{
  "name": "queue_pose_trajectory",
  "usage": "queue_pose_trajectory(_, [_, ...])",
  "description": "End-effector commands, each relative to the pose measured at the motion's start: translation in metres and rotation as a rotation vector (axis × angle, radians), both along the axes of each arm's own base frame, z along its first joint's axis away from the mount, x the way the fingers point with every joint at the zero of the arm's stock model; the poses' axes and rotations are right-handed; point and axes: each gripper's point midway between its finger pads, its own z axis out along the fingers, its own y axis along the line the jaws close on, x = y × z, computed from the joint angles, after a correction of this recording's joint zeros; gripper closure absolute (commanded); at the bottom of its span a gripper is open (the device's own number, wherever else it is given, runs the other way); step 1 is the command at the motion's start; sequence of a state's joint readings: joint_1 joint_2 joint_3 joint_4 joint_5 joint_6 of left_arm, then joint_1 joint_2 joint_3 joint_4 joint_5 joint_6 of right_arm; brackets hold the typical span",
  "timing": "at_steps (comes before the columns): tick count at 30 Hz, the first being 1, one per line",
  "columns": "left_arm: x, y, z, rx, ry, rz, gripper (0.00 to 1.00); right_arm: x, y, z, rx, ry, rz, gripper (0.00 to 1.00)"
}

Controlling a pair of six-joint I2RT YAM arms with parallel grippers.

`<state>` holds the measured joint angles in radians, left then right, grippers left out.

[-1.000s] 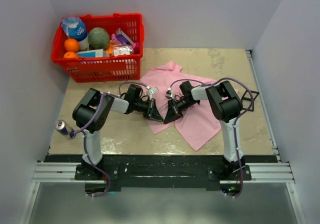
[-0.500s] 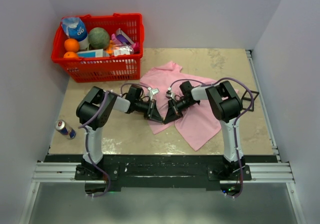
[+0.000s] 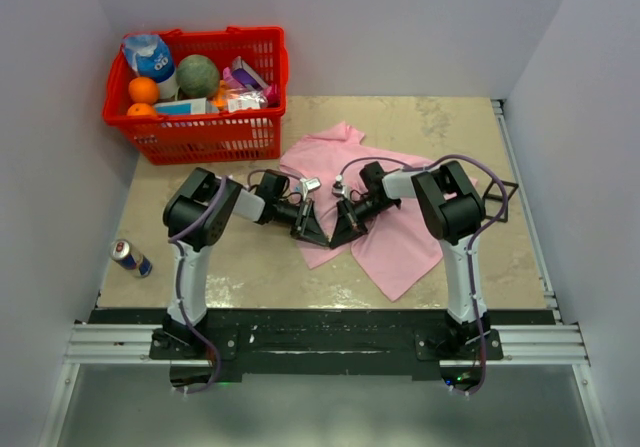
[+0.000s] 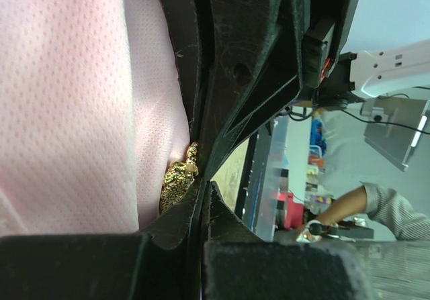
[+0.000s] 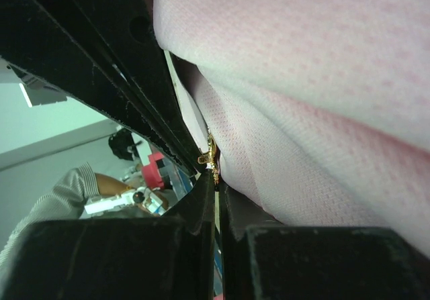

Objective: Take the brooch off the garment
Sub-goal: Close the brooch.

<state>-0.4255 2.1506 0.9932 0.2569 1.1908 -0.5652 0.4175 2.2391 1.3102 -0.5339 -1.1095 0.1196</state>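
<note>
The pink garment (image 3: pixel 385 217) lies spread on the table. Both grippers meet tip to tip at its near-left edge. The gold brooch (image 4: pixel 177 180) sits on the cloth there. In the left wrist view my left gripper (image 4: pixel 203 187) is shut, its tip touching the brooch's edge, with nothing visible between the jaws. In the right wrist view my right gripper (image 5: pixel 216 178) is shut, with a gold bit of the brooch (image 5: pixel 209 156) at the seam of its tips and pink cloth (image 5: pixel 322 112) bulging beside it. From above, the left gripper (image 3: pixel 312 230) and right gripper (image 3: pixel 343 231) hide the brooch.
A red basket (image 3: pixel 275 67) holding fruit, a bottle and packets stands at the back left. A drink can (image 3: pixel 130 257) lies near the table's left edge. A black wire frame (image 3: pixel 503 202) sits at the shirt's right side.
The left arm's elbow and upper link have swung right, toward the shirt, while its gripper stayed at the shirt's edge. The right arm has not visibly moved.
</note>
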Motion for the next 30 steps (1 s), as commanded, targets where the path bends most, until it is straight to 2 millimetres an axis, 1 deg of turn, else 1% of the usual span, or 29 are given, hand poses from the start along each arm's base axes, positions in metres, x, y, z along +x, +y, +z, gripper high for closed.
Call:
queue_pose_trajectory(1, [0.010,0.001,-0.045,0.135,-0.013,0.050,1.00,-0.019,-0.006,-0.017,-0.099,-0.067,0.084,1.00])
queue_pose_trajectory(3, [0.009,0.001,-0.050,0.143,0.000,0.050,1.00,-0.022,-0.006,-0.016,-0.104,-0.093,0.099,1.00])
queue_pose_trajectory(4, [0.009,0.002,-0.052,0.147,0.005,0.052,1.00,-0.026,-0.006,-0.017,-0.100,-0.119,0.126,1.00])
queue_pose_trajectory(5, [0.007,0.002,-0.054,0.145,0.015,0.048,1.00,-0.026,-0.006,-0.018,-0.111,-0.147,0.136,1.00])
queue_pose_trajectory(6, [0.007,0.002,-0.055,0.147,0.021,0.049,1.00,-0.024,-0.006,-0.018,-0.115,-0.175,0.145,1.00])
queue_pose_trajectory(8, [0.005,0.003,-0.059,0.154,0.033,0.046,1.00,-0.020,0.001,-0.010,-0.107,-0.256,0.177,1.00])
queue_pose_trajectory(9, [0.006,0.003,-0.060,0.156,0.032,0.044,1.00,-0.017,0.001,-0.010,-0.119,-0.287,0.188,1.00])
queue_pose_trajectory(10, [0.006,0.002,-0.062,0.158,0.036,0.043,1.00,-0.013,0.008,-0.003,-0.104,-0.347,0.221,1.00])
queue_pose_trajectory(11, [0.006,0.002,-0.063,0.158,0.039,0.042,1.00,-0.011,0.010,-0.002,-0.108,-0.377,0.239,1.00])
queue_pose_trajectory(12, [0.007,0.002,-0.063,0.156,0.037,0.041,1.00,-0.005,0.014,0.002,-0.108,-0.424,0.252,1.00])
queue_pose_trajectory(15, [0.007,0.001,-0.067,0.158,0.038,0.037,1.00,-0.001,0.022,0.008,-0.108,-0.494,0.289,1.00])
queue_pose_trajectory(17, [0.009,0.000,-0.067,0.157,0.034,0.036,1.00,-0.004,0.026,0.009,-0.112,-0.506,0.311,1.00])
queue_pose_trajectory(18, [0.009,0.000,-0.067,0.155,0.033,0.037,1.00,-0.001,0.030,0.012,-0.113,-0.505,0.304,1.00])
queue_pose_trajectory(19, [0.011,-0.001,-0.065,0.150,0.025,0.035,1.00,-0.006,0.033,0.015,-0.106,-0.469,0.305,1.00])
queue_pose_trajectory(20, [0.010,-0.002,-0.065,0.149,0.023,0.035,1.00,-0.011,0.033,0.007,-0.108,-0.405,0.304,1.00])
queue_pose_trajectory(21, [0.009,-0.003,-0.063,0.146,0.024,0.032,1.00,-0.008,0.039,0.012,-0.104,-0.364,0.282,1.00])
queue_pose_trajectory(22, [0.009,-0.003,-0.060,0.139,0.020,0.034,1.00,-0.015,0.041,0.012,-0.092,-0.285,0.269,1.00])
queue_pose_trajectory(23, [0.010,-0.004,-0.057,0.133,0.018,0.037,1.00,-0.019,0.042,0.005,-0.102,-0.211,0.248,1.00])
queue_pose_trajectory(24, [0.013,-0.006,-0.052,0.117,0.009,0.050,1.00,-0.024,0.044,0.004,-0.118,-0.106,0.201,1.00])
queue_pose_trajectory(25, [0.010,-0.005,-0.048,0.110,0.010,0.057,1.00,-0.025,0.052,0.009,-0.060,-0.063,0.177,1.00])
queue_pose_trajectory(27, [0.011,-0.004,-0.043,0.102,0.007,0.076,1.00,-0.028,0.051,0.006,-0.072,-0.030,0.144,1.00])
queue_pose_trajectory(28, [0.012,-0.004,-0.036,0.089,-0.009,0.078,1.00,-0.028,0.050,0.004,-0.077,-0.034,0.146,1.00])
queue_pose_trajectory(30, [0.011,-0.001,-0.032,0.087,-0.016,0.083,1.00,-0.029,0.044,-0.004,-0.089,-0.022,0.152,1.00])
